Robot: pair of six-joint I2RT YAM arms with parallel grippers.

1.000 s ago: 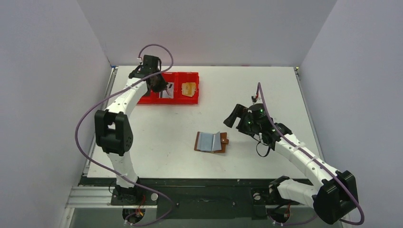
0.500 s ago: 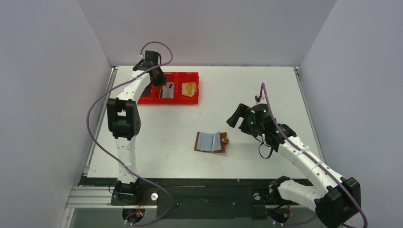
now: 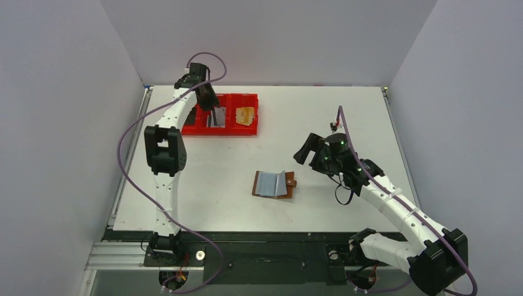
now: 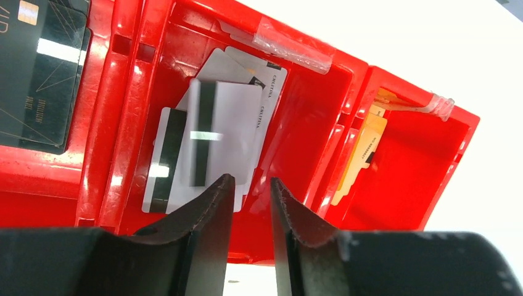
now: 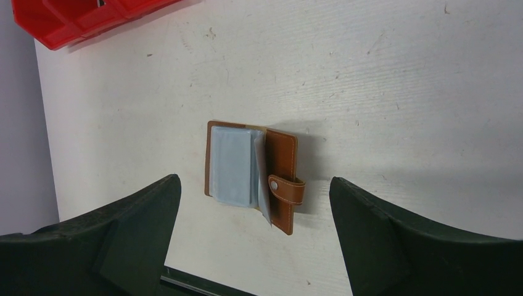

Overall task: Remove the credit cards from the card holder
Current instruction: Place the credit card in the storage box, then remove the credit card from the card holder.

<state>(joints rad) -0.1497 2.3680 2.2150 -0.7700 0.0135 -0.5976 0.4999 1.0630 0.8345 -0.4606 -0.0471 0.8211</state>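
Observation:
The brown card holder lies open on the table with its grey-blue pockets up and its strap tab to the right. My right gripper hangs wide open just right of it, and in the right wrist view the holder lies below, between the fingers of the gripper. My left gripper hovers over the red tray, jaws slightly open with nothing between them. Silver-grey credit cards with dark stripes lie loose in the tray's middle compartment.
In the left wrist view the red tray holds a black card in its left compartment and orange cards in its right one. The tray sits at the table's back left. Grey walls enclose the table on three sides.
My left gripper has drawn back over the tray and its jaws have parted; a silver-grey card now lies free in the middle compartment. The right arm has shifted slightly.

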